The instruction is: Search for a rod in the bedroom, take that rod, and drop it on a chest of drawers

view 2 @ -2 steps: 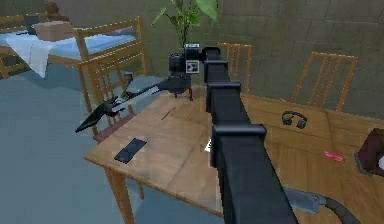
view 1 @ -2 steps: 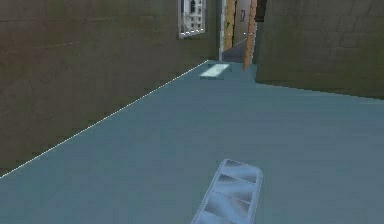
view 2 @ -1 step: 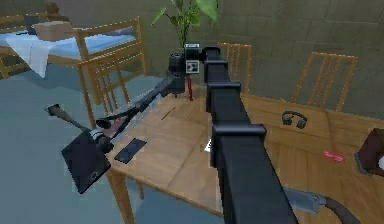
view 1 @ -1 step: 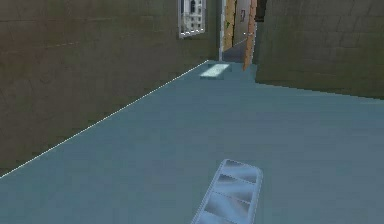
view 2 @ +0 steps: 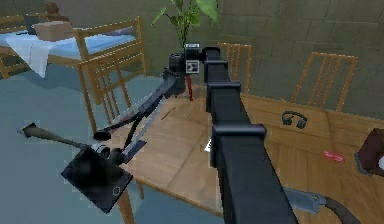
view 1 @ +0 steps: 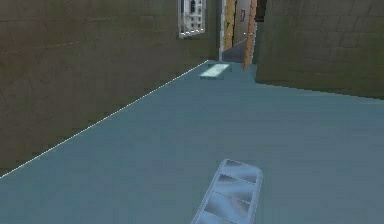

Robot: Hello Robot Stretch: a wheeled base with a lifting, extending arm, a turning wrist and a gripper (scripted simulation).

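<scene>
Bed (view 2: 88, 42) cut by top-left edge, plant (view 2: 186, 14) top cropped, whether tool (view 2: 118, 127) holds anything unclear

my arm (view 2: 235, 130) is a dark square bar with a matt, plastic-like skin, and my end effector (view 2: 105, 132) has the same dull black finish. the bench (view 2: 310, 150) under them is warm brown wood, smooth, with visible grain and a soft sheen. the chair (view 2: 325, 80) behind it is paler wood in plain slats. the bed (view 2: 110, 42) has a wooden frame, with blue cloth on top and a white cloth (view 2: 35, 55) hanging off it. the wall (view 2: 290, 25) looks like rough stone. in the forward view the floor (view 1: 150, 150) is smooth, matt blue-grey.
</scene>
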